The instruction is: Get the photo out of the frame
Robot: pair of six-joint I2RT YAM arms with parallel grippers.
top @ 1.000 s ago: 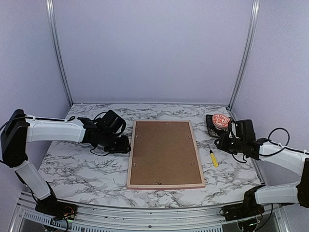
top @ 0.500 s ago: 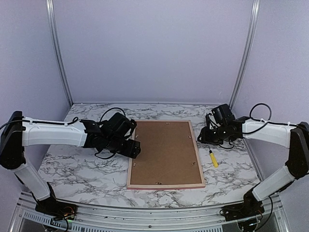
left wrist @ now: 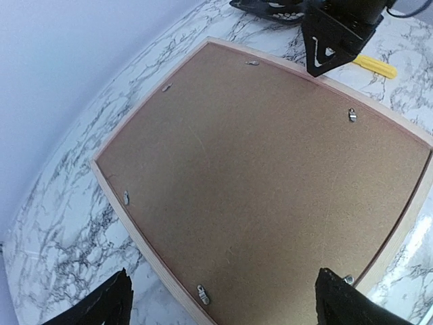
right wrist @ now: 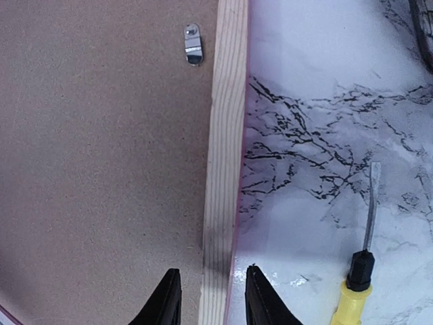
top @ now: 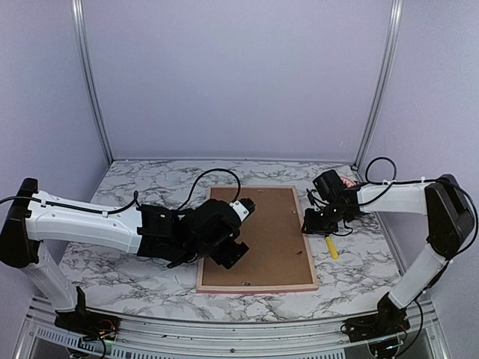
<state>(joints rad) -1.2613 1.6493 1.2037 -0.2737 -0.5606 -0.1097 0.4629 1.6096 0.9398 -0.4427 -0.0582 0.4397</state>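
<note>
marble table (top: pixel 135 262) carries the frame (top: pixel 258 288) face down, brown backing board (top: pixel 273 232) up; the photo is hidden beneath. our left gripper (left wrist: pixel 226 305) hangs wide open over the frame's near-left part. our right gripper (right wrist: pixel 213 298) straddles its right rail, narrowly parted, gripping nothing. we judge the metal clips (right wrist: pixel 193 44) need turning aside first. a screwdriver (right wrist: pixel 358 291) crowds the frame's right edge; we see freer room to its left.
</note>
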